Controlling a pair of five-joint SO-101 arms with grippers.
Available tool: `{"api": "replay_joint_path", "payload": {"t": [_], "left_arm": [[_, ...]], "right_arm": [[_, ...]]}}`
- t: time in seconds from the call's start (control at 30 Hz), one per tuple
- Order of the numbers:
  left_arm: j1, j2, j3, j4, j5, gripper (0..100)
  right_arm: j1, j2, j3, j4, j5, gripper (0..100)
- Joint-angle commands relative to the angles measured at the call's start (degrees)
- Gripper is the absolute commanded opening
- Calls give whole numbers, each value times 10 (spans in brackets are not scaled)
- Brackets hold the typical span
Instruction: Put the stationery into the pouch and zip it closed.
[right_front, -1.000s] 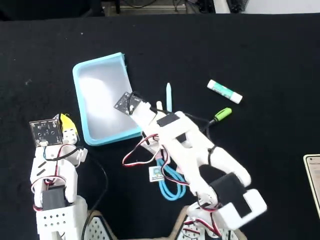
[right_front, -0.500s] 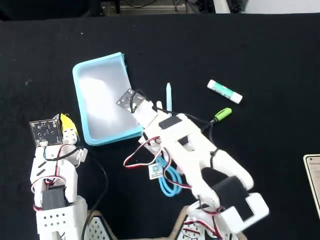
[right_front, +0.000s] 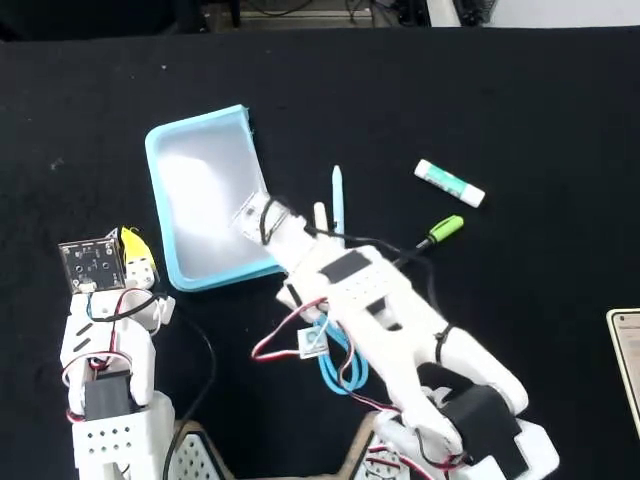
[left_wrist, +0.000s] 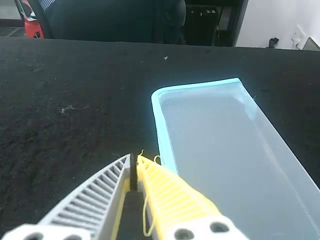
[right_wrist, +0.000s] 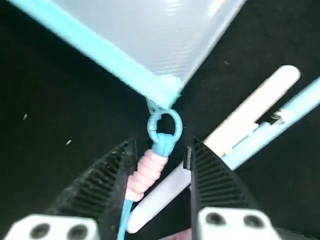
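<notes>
The light-blue pouch (right_front: 205, 195) lies flat at the left centre of the black table. My right arm (right_front: 350, 280) stretches over its near right corner. In the right wrist view my right gripper (right_wrist: 160, 150) stands open astride the zipper ring (right_wrist: 163, 125) and its pink-beaded pull cord (right_wrist: 146, 172) at the pouch corner (right_wrist: 162, 92). A white pen (right_front: 320, 215) and a blue pen (right_front: 337, 193) lie beside that corner. A glue stick (right_front: 449, 183) and a green highlighter (right_front: 441, 229) lie farther right. My left gripper (left_wrist: 134, 161) is shut and empty, just short of the pouch (left_wrist: 225, 145).
A blue cord loop (right_front: 335, 372) with a small tag (right_front: 313, 343) lies under my right arm. A pale card (right_front: 627, 350) sticks in at the table's right edge. Bare black table lies behind the pouch and on the right.
My right arm has risen slightly and its gripper has opened partway. The left arm and the stationery have stayed put.
</notes>
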Motion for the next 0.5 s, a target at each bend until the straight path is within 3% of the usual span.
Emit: {"api": "replay_joint_path", "payload": {"t": [0.0,0.47], "left_arm": [[5,-4,15,-3,4,30],[5,-4,15,-3,4,30]], "right_arm": [[-4,0,-1,-38,57,166],[38,117,-71,-55,90,162]]}}
